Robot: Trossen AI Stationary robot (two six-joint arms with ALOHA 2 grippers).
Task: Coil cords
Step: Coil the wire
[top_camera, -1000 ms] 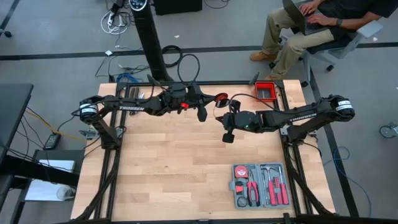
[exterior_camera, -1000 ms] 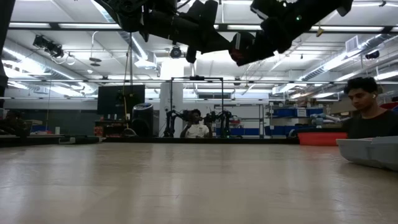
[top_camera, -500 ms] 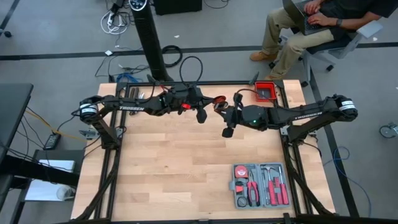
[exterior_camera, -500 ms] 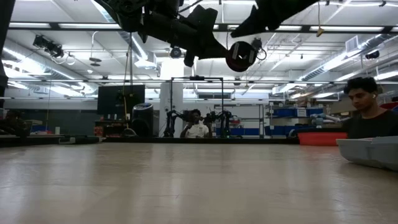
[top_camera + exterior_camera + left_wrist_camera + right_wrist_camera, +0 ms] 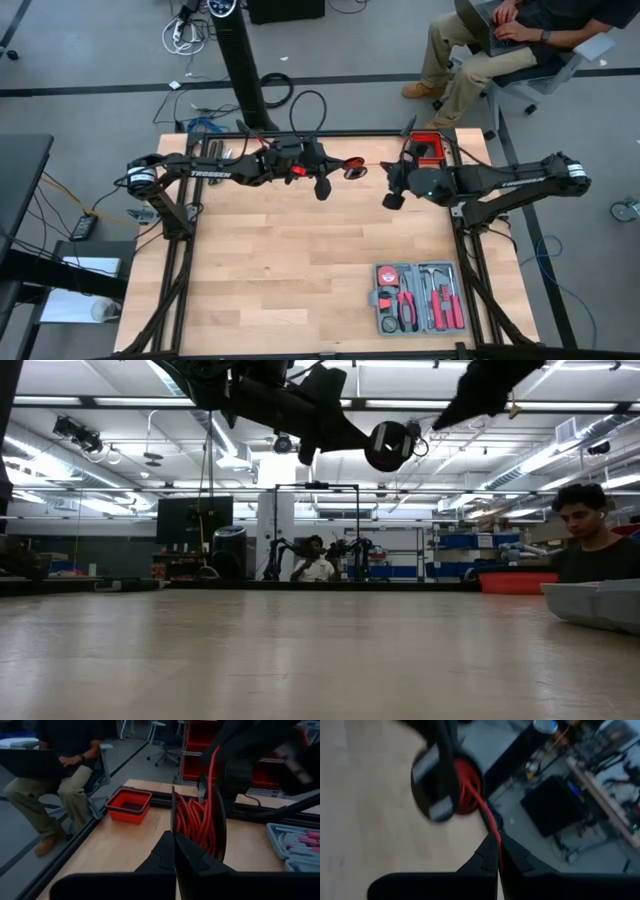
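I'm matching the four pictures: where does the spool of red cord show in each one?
High view: red cord spool at centre top, between the left gripper and right gripper.
Low view: a dark disc hanging at the top, right of centre.
Left wrist view: centre right.
Right wrist view: upper left of centre.
Shared landmark: the wooden table.

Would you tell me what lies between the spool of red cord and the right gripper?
Only a taut stretch of the red cord, running from the spool to the shut right gripper; high view.
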